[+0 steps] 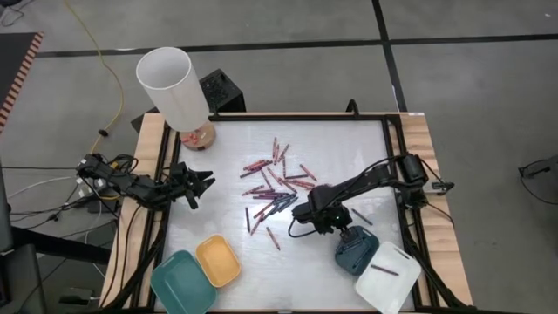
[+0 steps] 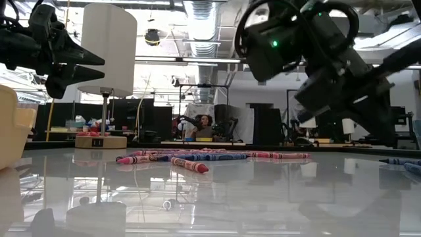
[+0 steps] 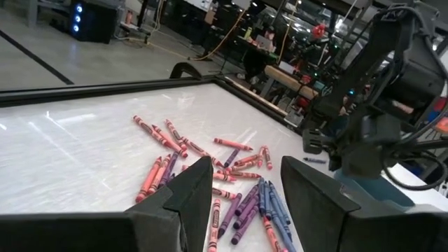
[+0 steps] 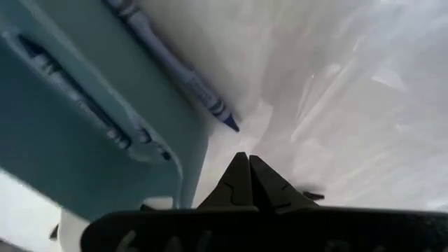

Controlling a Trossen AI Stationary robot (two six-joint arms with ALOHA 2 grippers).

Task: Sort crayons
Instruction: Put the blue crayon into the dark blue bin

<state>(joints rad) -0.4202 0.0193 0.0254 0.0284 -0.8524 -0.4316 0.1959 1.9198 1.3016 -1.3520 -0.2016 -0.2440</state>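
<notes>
A loose heap of red, pink, purple and blue crayons (image 1: pixel 277 185) lies mid-table and also shows in the left wrist view (image 3: pixel 231 175). My right gripper (image 4: pixel 248 161) is shut with nothing between its fingers. It points steeply down just off the rim of the dark-blue tray (image 1: pixel 353 253). At least two dark crayons lie in that tray, and a blue crayon (image 4: pixel 175 66) lies on the table along its rim. My left gripper (image 3: pixel 245 189) waits open and level at the table's left edge (image 1: pixel 199 183).
A white tray (image 1: pixel 388 277) holding one crayon sits at the near right corner. A yellow tray (image 1: pixel 218 260) and a teal tray (image 1: pixel 181 281) sit at the near left. A white lamp (image 1: pixel 170 87) stands at the far left corner. A black frame edges the table.
</notes>
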